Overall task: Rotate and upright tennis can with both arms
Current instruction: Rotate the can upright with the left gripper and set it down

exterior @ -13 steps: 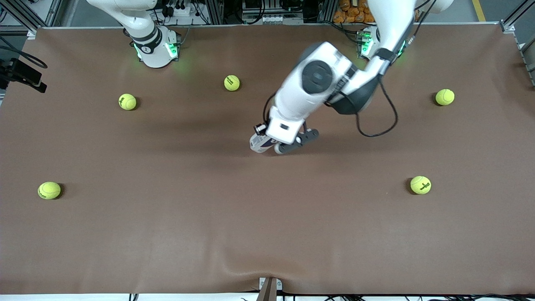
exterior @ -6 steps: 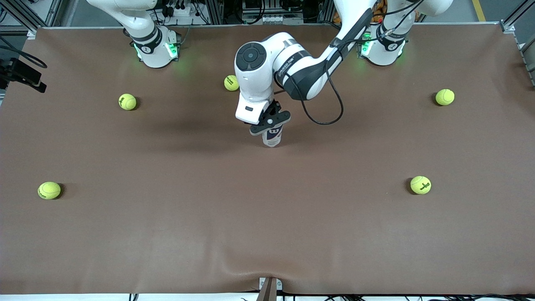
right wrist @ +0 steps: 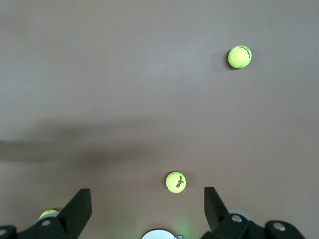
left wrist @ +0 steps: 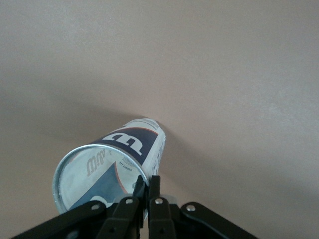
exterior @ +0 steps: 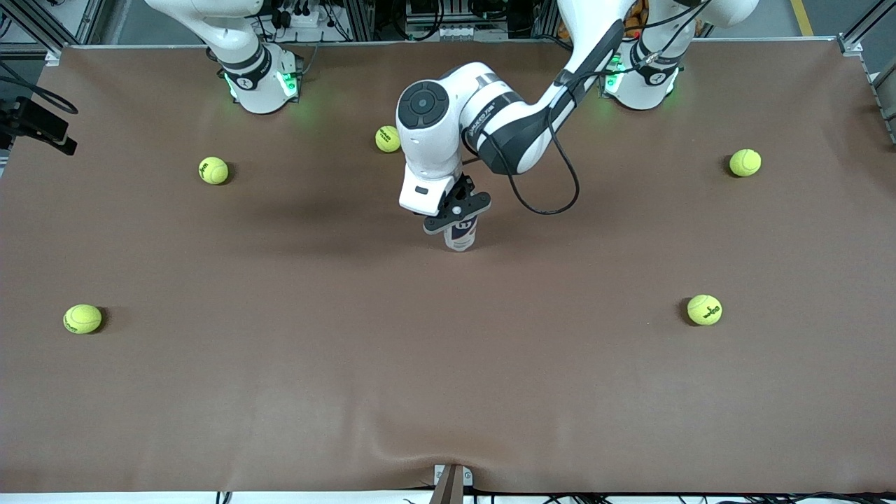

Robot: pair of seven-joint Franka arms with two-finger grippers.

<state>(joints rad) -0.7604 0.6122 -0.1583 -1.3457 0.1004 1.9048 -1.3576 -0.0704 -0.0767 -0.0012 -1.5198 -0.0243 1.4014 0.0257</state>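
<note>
The tennis can (exterior: pixel 460 239) stands about upright on the brown table mat near the table's middle. Its white and dark-blue "W" label and open metal rim show in the left wrist view (left wrist: pixel 127 149). My left gripper (exterior: pixel 458 215) is right over the can. Its fingers (left wrist: pixel 155 185) are shut on the can's rim, one inside and one outside the wall. My right gripper (right wrist: pixel 146 193) is open and empty, up over the table near the right arm's base (exterior: pixel 259 80). It is partly cut off at the left edge of the front view.
Several yellow-green tennis balls lie scattered on the mat: one (exterior: pixel 388 138) farther from the front camera than the can, others (exterior: pixel 213 170) (exterior: pixel 82 318) toward the right arm's end, and two (exterior: pixel 745 162) (exterior: pixel 704 309) toward the left arm's end.
The left arm has swung its wrist round with the can in its grip. The can went from lying tilted to standing upright, then shifted slightly. The right arm has not moved.
</note>
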